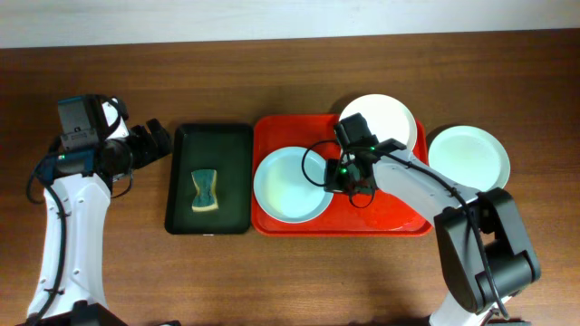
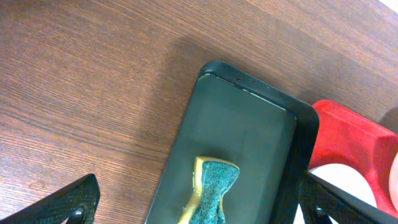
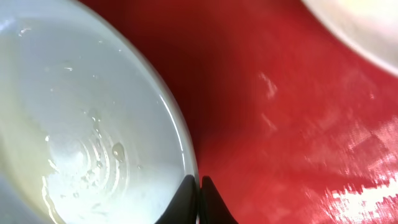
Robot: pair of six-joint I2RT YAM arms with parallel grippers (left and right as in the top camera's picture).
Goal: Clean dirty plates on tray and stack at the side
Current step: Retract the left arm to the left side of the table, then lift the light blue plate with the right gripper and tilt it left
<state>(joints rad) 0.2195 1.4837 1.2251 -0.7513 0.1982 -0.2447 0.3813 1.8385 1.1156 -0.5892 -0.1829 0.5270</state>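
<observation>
Right gripper pinched shut on mint plate rim — prob. about to lift it off red tray; left gripper wide apart nr sponge.

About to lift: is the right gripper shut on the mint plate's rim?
Shut: the right gripper pinches the rim of the mint-green plate on the red tray, one fingertip each side. Firmness: cannot tell.

We look straight down on the whole table. Our left wrist view hangs above the green tray and catches a corner of the red tray. Our right wrist view sits very close over that red tray, beside a plate.
</observation>
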